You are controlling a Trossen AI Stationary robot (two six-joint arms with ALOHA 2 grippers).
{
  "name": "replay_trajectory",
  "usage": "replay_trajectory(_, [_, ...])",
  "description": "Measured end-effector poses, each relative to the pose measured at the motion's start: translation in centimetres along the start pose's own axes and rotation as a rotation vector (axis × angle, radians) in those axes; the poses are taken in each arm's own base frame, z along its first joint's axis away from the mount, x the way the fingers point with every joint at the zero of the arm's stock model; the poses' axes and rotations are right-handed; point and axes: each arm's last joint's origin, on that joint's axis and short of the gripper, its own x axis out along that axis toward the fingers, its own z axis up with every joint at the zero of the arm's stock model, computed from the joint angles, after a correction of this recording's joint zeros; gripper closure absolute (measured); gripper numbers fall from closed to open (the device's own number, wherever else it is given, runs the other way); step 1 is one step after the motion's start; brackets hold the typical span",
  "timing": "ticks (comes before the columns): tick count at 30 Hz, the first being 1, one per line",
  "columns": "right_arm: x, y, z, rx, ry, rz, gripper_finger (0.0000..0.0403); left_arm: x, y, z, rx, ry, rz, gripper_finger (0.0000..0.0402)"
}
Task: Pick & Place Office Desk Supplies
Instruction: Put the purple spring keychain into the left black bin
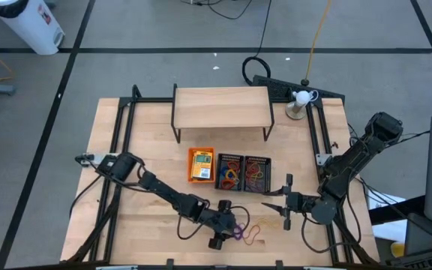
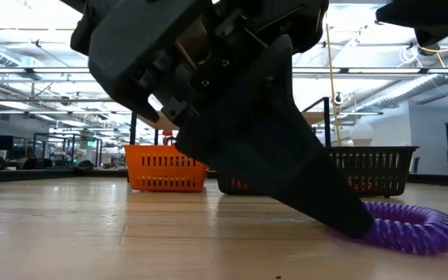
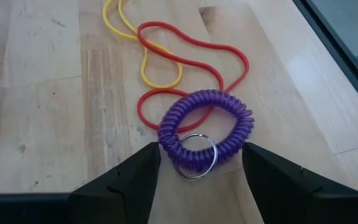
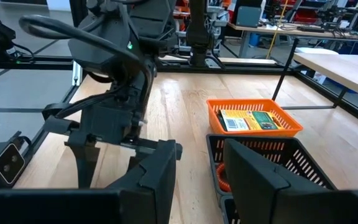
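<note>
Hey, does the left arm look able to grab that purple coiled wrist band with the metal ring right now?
Probably yes. The left pincer is open, one finger on each side of the purple coiled band on the wooden table; only a thin red rubber-band loop lies under it.

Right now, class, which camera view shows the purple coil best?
The left wrist view: the purple coil lies whole, its metal ring visible, between the left gripper's open fingers. The low view shows it side-on, half hidden. The high view shows a speck. The right wrist view misses it.
</note>
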Motion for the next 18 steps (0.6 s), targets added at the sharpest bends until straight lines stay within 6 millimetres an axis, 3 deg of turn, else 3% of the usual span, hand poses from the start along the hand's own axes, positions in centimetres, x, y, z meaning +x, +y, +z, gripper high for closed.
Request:
replay_trajectory(5, [0.00,0.00,0.00,0.001,0.000,0.000,0.0277,0.04,0.08,0.00,0.007,0.002,0.006,0.0223])
replay_trajectory(12, [0.00,-0.01,-0.01,0.000,0.000,-0.001,0.0277,0.07,0.08,0.06,0.033,-0.001,-0.020,0.0374])
replay_trajectory(18, [0.00,-0.01,-0.03,-0.002,0.002,-0.001,0.0277,-0.19,0.10,0.56,0.059,-0.030,-0.026,0.0386])
